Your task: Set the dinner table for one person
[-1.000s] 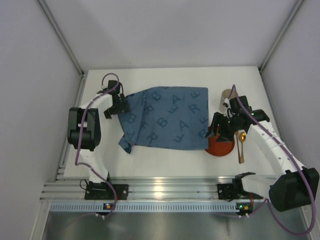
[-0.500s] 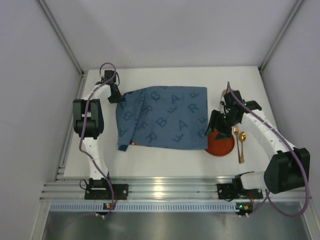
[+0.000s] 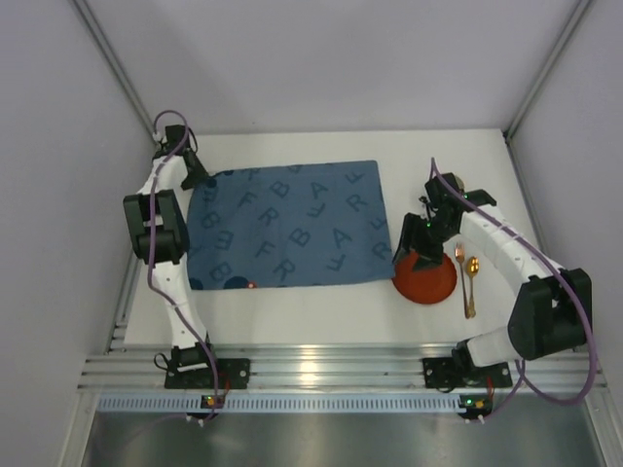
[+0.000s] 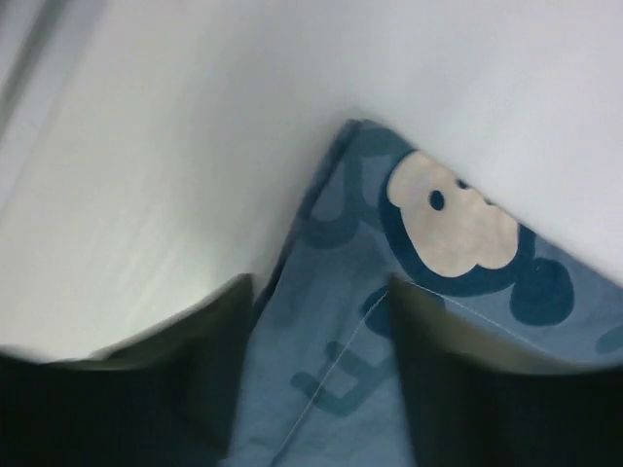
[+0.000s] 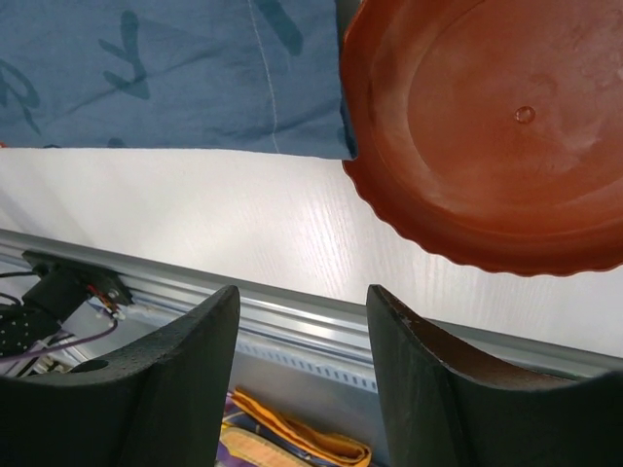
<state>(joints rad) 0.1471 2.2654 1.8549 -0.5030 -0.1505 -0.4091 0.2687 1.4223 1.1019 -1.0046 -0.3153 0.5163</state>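
Dinner table [image 3: 321,311]: white and matte, filling the floor of the walled bay in the top view, with both arms bolted at its near edge.
Long axis: runs left to right; the long sides face the arm bases and the back wall, and the short ends face the side walls.
Placemat [image 3: 287,229]: blue cloth printed with letters, spread flat on the left and middle of the table, its long side parallel to the table's.
Left gripper [image 4: 319,290]: at the far left corner of the placemat. The jaws stand a little apart with the cloth corner showing between them. The wrist view is blurred, so I cannot tell whether they touch the cloth.
Right gripper [image 5: 302,292]: over the far left rim of the plate, jaws apart and holding nothing.
Plate [image 3: 425,277]: red with a fluted rim, on the table just beside the placemat's right edge.
Fork [image 3: 458,258] and spoon [image 3: 471,282]: gold, side by side right of the plate, lying near to far.
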